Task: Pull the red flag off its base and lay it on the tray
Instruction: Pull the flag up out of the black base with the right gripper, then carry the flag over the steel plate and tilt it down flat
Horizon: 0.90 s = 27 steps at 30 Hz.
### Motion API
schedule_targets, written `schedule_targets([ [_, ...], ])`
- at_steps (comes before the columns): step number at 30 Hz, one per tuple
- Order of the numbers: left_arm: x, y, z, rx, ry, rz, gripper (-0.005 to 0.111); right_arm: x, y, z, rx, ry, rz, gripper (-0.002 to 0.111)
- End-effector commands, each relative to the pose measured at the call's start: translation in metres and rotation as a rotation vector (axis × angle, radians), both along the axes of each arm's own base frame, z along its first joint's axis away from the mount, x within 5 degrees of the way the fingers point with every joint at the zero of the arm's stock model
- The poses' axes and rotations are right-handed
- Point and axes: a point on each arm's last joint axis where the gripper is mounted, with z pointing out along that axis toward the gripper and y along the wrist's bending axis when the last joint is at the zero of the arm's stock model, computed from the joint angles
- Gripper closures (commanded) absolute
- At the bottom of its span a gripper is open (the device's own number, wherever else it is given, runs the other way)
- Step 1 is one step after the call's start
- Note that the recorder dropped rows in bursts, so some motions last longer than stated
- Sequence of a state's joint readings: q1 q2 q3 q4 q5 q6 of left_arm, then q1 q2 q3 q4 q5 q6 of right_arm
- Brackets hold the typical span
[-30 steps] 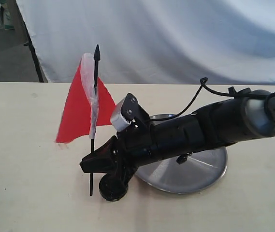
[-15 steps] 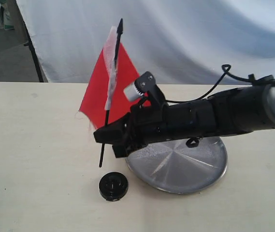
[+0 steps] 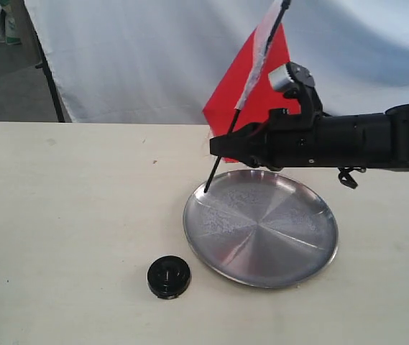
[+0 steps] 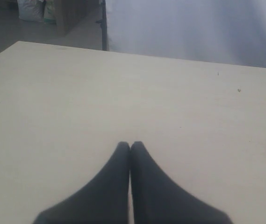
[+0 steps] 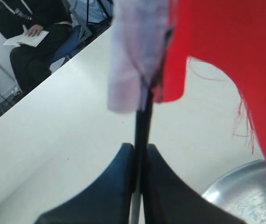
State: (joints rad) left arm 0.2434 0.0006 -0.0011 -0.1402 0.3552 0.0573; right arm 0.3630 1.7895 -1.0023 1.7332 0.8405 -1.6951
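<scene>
We record the red flag, whitish strip, black pole; black base; silver, radially streaked tray; cream table.

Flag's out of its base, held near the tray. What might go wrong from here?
The right tool pinches the small red cloth flag low on its thin pole, steeply tilted. Released like this, it may topple off the round shiny steel tray. The long pole may also overhang the rim.

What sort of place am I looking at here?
Probably a robot test room, not a home: a white cloth backdrop hung behind a plain pale table, a black robot arm holding a small red cloth flag, and a seated person with papers nearby.
</scene>
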Motion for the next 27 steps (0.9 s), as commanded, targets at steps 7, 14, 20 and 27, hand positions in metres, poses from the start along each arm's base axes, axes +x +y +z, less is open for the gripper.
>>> schedule_targets([
  [7,0.000,0.000,0.000,0.002,0.001,0.002,0.107,0.022,-0.042,-0.022,-0.023,0.175,-0.144,0.109],
  [14,0.000,0.000,0.000,0.002,0.001,0.002,0.107,0.028,-0.046,-0.062,-0.085,0.282,-0.173,0.109],
  [20,0.000,0.000,0.000,0.002,0.001,0.002,0.107,0.028,-0.045,-0.099,-0.115,0.383,-0.162,0.109],
  [27,0.000,0.000,0.000,0.002,0.001,0.002,0.107,0.024,-0.045,-0.127,-0.120,0.535,-0.179,0.109],
])
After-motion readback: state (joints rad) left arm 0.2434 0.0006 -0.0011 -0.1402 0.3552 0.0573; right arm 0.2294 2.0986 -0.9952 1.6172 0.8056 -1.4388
